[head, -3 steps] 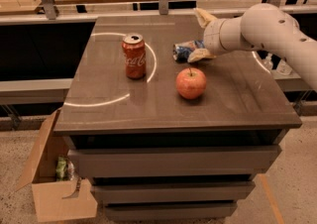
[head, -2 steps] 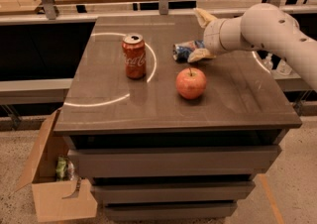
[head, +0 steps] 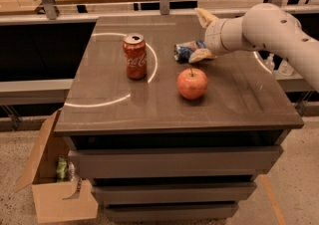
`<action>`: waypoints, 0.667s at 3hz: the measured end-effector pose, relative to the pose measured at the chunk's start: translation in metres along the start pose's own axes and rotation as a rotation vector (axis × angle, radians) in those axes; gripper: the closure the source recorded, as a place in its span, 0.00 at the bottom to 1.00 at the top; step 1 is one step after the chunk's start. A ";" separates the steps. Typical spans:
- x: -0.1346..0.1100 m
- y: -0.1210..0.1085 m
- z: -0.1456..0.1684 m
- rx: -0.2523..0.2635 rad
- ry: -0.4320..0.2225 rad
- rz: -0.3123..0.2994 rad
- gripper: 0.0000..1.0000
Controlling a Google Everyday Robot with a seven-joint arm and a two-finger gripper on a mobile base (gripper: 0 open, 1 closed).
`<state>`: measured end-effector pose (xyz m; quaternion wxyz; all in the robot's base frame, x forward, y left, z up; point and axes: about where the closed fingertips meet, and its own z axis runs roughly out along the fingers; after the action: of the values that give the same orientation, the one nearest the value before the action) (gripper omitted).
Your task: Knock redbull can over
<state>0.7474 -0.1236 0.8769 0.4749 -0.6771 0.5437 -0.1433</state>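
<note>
The redbull can (head: 185,51), blue and silver, lies on its side on the dark table top (head: 149,104), behind the apple. My gripper (head: 203,37) reaches in from the right on a white arm (head: 264,30). Its two pale fingers are spread apart. The lower finger (head: 201,56) rests against the can's right end, and the upper finger (head: 205,17) points away to the back. The gripper holds nothing.
A red Coca-Cola can (head: 135,56) stands upright left of the redbull can. A red apple (head: 192,83) sits in front of it. An open cardboard box (head: 55,184) stands on the floor at the left. Desks with clutter line the back.
</note>
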 end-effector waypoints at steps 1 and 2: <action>0.000 0.000 0.000 0.000 0.000 0.000 0.00; 0.000 0.000 0.000 0.000 0.000 0.000 0.00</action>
<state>0.7474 -0.1236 0.8771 0.4750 -0.6770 0.5437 -0.1433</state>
